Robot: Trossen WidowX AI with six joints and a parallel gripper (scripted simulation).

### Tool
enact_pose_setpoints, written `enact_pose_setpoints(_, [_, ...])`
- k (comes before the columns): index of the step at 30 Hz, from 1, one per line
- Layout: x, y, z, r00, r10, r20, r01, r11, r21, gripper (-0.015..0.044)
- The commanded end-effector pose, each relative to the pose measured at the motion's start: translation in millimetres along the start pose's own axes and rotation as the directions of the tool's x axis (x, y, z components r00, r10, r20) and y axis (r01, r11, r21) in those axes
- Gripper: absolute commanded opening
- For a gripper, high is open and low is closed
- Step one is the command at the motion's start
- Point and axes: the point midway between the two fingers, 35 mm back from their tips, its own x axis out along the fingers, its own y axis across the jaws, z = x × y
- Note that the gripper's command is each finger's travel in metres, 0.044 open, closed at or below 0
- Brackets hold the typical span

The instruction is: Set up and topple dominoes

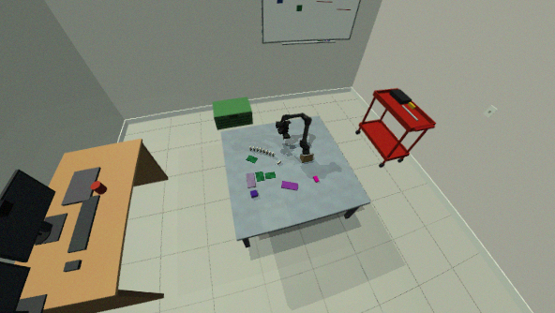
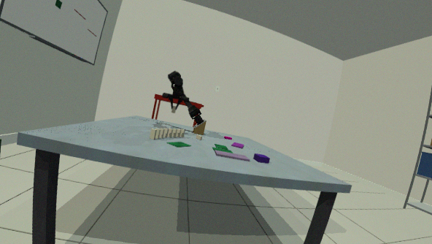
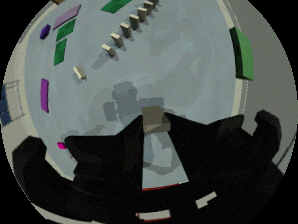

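A curved row of several cream dominoes (image 1: 265, 152) (image 2: 152, 134) (image 3: 125, 30) stands upright on the table. A loose cream domino (image 1: 279, 163) (image 2: 198, 137) (image 3: 79, 73) lies on the table beyond the row's end nearer the robot base, apart from the row. My gripper (image 1: 285, 139) (image 2: 174, 109) (image 3: 153, 117) is shut on another domino (image 2: 174, 110) (image 3: 156, 114), its fingertips on both sides of it. The gripper holds it raised well above the table, to the side of the row and clear of it. The held domino's lower end shows beyond the fingertips.
Green flat pieces (image 1: 251, 159) (image 2: 179, 145) (image 3: 60, 51), a lilac slab (image 1: 251, 180) (image 2: 232, 155), a dark violet block (image 1: 254, 193) (image 2: 261, 158), a purple slab (image 1: 290, 186) (image 3: 45, 95) and a small magenta block (image 1: 316, 179) (image 3: 61, 145) lie on the table. The arm's brown base (image 1: 307, 158) stands near the loose domino.
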Motion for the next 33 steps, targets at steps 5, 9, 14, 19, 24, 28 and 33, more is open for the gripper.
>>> enact_pose_setpoints(5, [-0.5,23.0,32.9,1.000,-0.010,-0.030,0.014,0.990,0.139,0.0107])
enact_pose_setpoints(9, [2.9,57.1,69.2,0.999,-0.018,-0.047,0.032,0.947,0.320,0.0107])
enact_pose_setpoints(14, [5.2,108.4,110.9,0.998,-0.019,-0.057,0.049,0.799,0.599,0.0107])
enact_pose_setpoints(19, [5.8,116.0,115.9,0.998,-0.022,-0.059,0.054,0.770,0.636,0.0107])
enact_pose_setpoints(24, [6.6,116.1,116.0,0.998,-0.021,-0.059,0.054,0.770,0.636,0.0107])
enact_pose_setpoints(28, [23.2,117.1,118.4,0.998,-0.017,-0.059,0.051,0.770,0.636,0.0107])
enact_pose_setpoints(33, [48.3,117.6,120.2,0.998,-0.013,-0.058,0.047,0.770,0.636,0.0107])
